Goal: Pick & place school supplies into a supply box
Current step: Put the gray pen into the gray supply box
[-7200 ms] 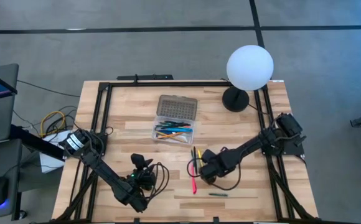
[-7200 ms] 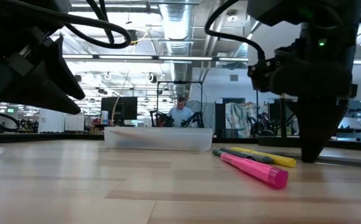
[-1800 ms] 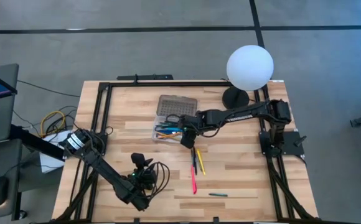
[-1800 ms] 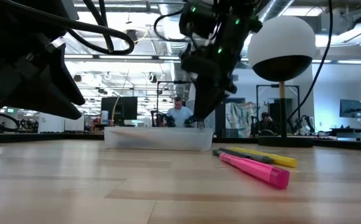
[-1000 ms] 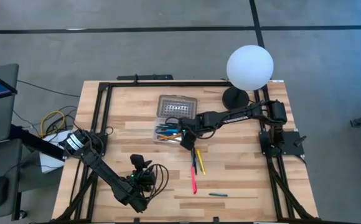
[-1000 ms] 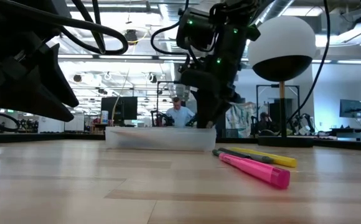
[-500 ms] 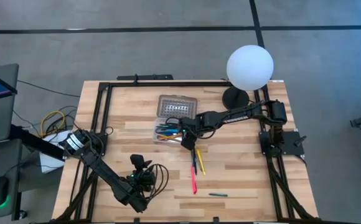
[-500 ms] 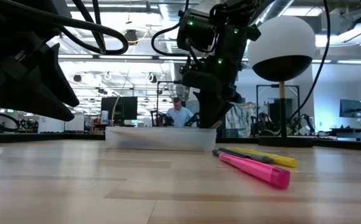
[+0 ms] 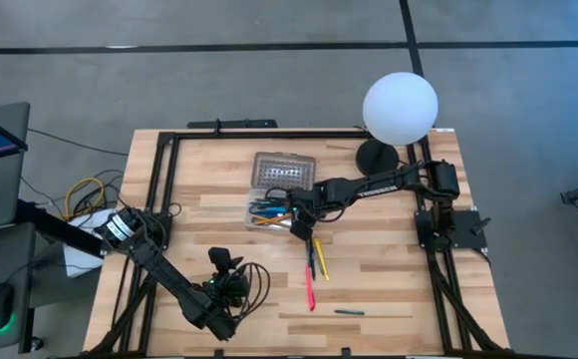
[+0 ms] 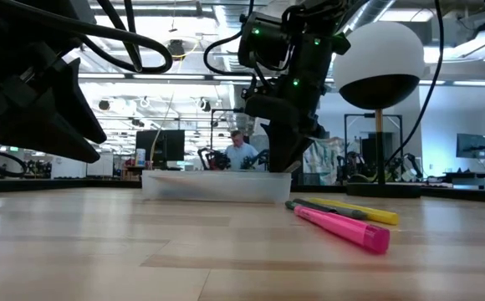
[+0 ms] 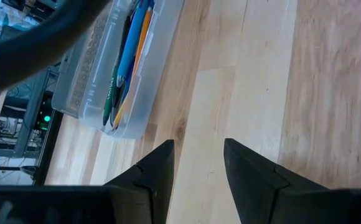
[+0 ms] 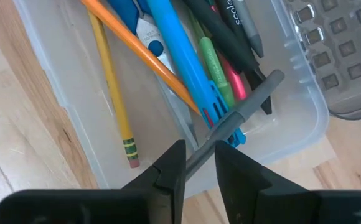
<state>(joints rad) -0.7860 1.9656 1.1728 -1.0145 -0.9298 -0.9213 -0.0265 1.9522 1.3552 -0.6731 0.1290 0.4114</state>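
My right end effector [image 12: 199,163] hung over near end of supply box [image 9: 281,194], fingers pinching grey pen [image 12: 243,112] slanting down into box. Box sat mid-worktop [image 9: 389,289], lid [image 9: 284,170] flipped open on far side; inside lay blue marker [image 12: 180,62], orange pencil [image 12: 140,53], yellow pencil [image 12: 113,93], green and pink pens. Pink marker [image 9: 310,288], yellow marker [image 9: 320,258] and dark pen [image 9: 310,257] lay on worktop near box, small green pen [image 9: 348,311] farther toward front. My left end effector [image 11: 197,165] waited near front left, fingers spread, holding nothing

Open supply box [image 9: 274,199], pens [image 12: 187,68] inside, apparently
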